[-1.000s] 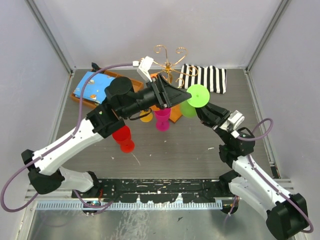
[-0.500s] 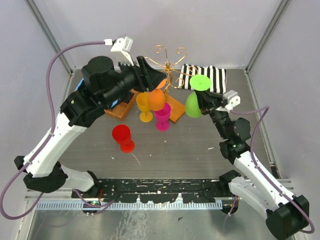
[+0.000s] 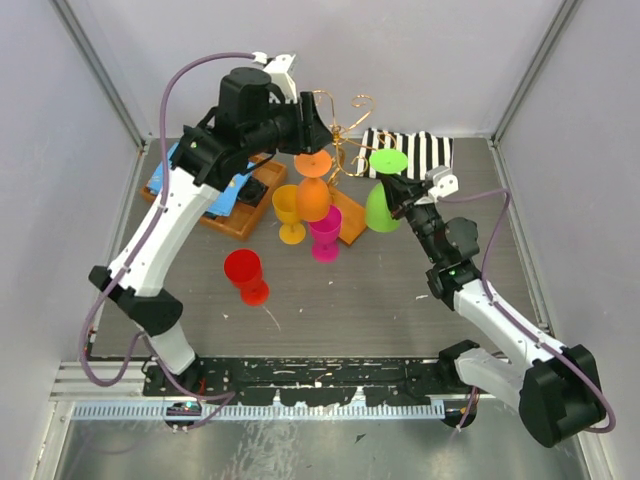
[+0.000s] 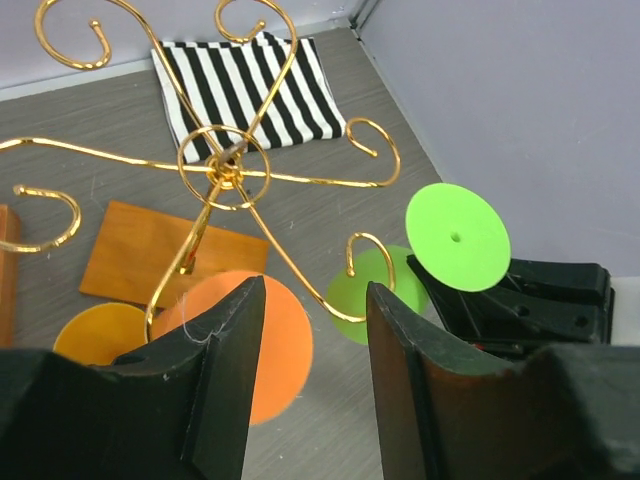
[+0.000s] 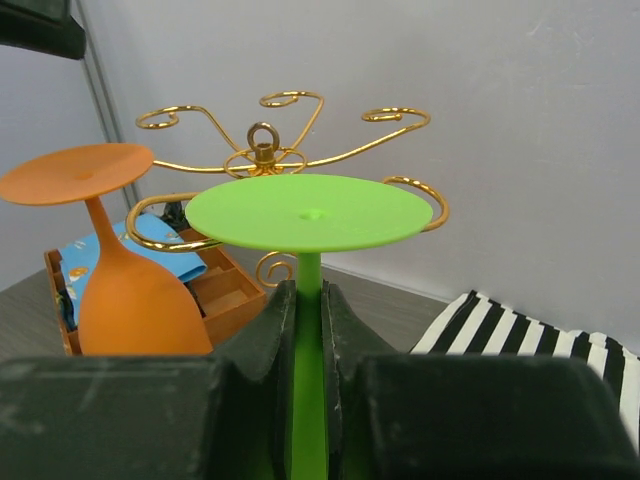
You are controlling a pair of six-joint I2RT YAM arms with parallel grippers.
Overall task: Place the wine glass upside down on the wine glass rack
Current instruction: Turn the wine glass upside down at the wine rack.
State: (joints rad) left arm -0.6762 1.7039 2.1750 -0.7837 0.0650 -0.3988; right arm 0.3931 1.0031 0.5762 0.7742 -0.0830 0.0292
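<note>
The gold wire wine glass rack (image 3: 340,125) stands on its orange-brown base (image 3: 350,218) at the back middle. An orange wine glass (image 3: 312,197) hangs upside down from one of its arms. My right gripper (image 3: 395,188) is shut on the stem of a green wine glass (image 3: 383,210). It holds the glass upside down, foot up, just right of the rack. In the right wrist view the green foot (image 5: 310,212) sits level with a scroll arm (image 5: 425,205). My left gripper (image 4: 312,370) is open and empty above the rack (image 4: 222,165), over the orange foot (image 4: 275,340).
A yellow glass (image 3: 290,215) and a magenta glass (image 3: 325,235) stand in front of the rack. A red glass (image 3: 245,275) stands nearer, to the left. A wooden tray with blue cloth (image 3: 195,185) is at back left. A striped cloth (image 3: 415,155) is at back right.
My left arm has come down a little and moved back over the rack, uncovering the orange glass, which now hangs there. My right gripper has carried the green glass down and closer to the rack.
</note>
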